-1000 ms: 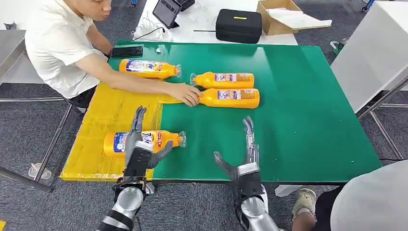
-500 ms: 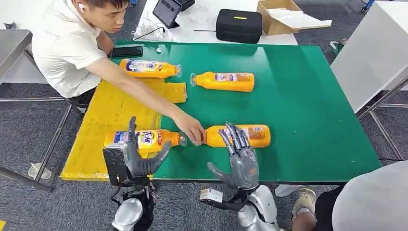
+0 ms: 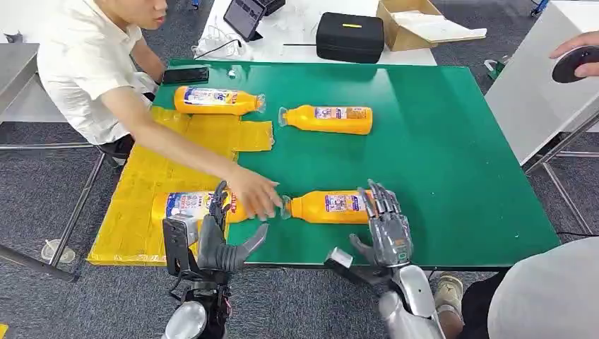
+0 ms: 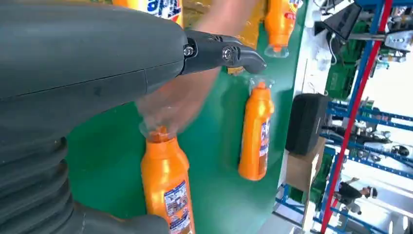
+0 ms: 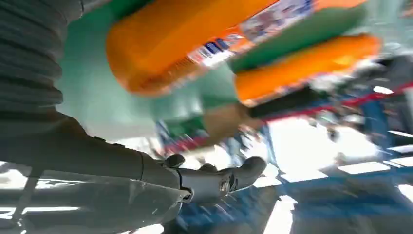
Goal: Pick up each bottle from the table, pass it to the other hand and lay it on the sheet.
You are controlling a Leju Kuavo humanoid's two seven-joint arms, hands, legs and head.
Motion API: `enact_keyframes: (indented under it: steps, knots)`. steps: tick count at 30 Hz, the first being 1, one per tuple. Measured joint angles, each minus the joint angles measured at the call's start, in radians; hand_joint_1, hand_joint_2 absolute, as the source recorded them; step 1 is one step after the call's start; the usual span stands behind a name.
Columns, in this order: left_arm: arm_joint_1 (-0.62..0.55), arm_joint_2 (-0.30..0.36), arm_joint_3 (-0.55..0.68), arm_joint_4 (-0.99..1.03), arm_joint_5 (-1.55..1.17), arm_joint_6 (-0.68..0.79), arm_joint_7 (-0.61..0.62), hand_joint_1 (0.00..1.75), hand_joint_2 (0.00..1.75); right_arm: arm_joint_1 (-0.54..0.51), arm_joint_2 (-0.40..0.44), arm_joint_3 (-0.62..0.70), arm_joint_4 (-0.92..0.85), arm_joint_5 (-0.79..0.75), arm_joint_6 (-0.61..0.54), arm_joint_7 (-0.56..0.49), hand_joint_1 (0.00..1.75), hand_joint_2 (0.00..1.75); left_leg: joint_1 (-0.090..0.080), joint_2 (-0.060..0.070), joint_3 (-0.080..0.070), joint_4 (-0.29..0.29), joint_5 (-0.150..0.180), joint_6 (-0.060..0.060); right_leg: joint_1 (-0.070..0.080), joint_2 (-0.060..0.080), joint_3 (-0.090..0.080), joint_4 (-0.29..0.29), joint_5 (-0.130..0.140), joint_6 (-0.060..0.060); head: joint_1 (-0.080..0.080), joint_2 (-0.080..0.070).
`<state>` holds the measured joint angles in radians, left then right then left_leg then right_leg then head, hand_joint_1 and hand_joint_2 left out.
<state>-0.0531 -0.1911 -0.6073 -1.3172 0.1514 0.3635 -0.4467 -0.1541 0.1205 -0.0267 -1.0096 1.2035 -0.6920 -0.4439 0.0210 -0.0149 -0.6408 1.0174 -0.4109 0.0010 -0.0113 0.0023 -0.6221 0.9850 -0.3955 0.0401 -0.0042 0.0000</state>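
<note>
From my head view, a green table (image 3: 452, 141) stretches in front of me with a yellow sheet (image 3: 152, 176) spread over its left part. Four orange bottles lie on their sides. The nearest bottle on the green (image 3: 328, 207) lies just in front of my right hand (image 3: 385, 229), cap pointing left; my fingers are spread and raised right at its base end, holding nothing, and I cannot tell whether they touch it. My left hand (image 3: 219, 244) sits at the table's near edge, fingers apart and empty, just before the bottle on the sheet (image 3: 191, 206). A person in a white shirt reaches across, and the person's hand (image 3: 253, 194) moves between the necks of those two near bottles. Farther back, one far bottle (image 3: 215, 100) lies at the sheet's far edge and another far bottle on the green (image 3: 328, 119) lies beside it. A second person's hand holding a dark round object (image 3: 576, 63) shows at the upper right, and a black case (image 3: 350, 37) sits on the white table beyond.

In my left wrist view, my dark fingertip (image 4: 243, 56) points over the green surface, holding nothing. The near bottle lies close by, its neck under the person's blurred hand.

In my right wrist view, blurred, my finger (image 5: 214, 180) is extended and free, and the orange base of the near bottle looms just beyond it.
</note>
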Motion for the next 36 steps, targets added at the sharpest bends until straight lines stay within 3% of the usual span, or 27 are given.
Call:
enact_keyframes:
  steps: [7,12,25,36]
  knots:
    - [-0.006,0.0,-0.011,0.008,-0.018,-0.025,0.016,0.0,1.75,-0.091,-0.045,0.035,0.174,-0.012,-0.001,0.045,0.0,1.75,-0.001,0.0,0.0,0.0,0.001,0.0,-0.001,0.0,0.0,0.0,0.0,0.0,0.0,0.0]
    - [-0.025,0.005,-0.024,0.01,-0.05,-0.052,0.019,0.0,1.75,-0.158,-0.072,0.077,0.286,-0.055,-0.001,0.019,0.0,1.75,0.0,0.0,-0.001,0.0,0.0,0.0,-0.001,0.0,0.0,0.0,0.0,0.0,0.0,0.0]
    - [-0.057,0.004,-0.037,0.013,-0.188,0.016,-0.007,0.0,1.75,-0.269,-0.114,0.176,0.439,-0.035,-0.003,0.064,0.0,1.75,0.0,0.0,0.0,0.0,0.001,0.0,-0.001,0.0,0.0,0.0,0.0,0.0,0.0,0.0]
    - [-0.057,0.004,-0.037,0.013,-0.214,0.024,-0.012,0.0,1.75,-0.34,-0.137,0.228,0.535,-0.043,0.103,0.112,0.0,1.75,0.0,0.004,0.004,0.0,0.001,0.0,0.0,0.001,0.002,0.0,0.001,0.0,0.0,0.0]
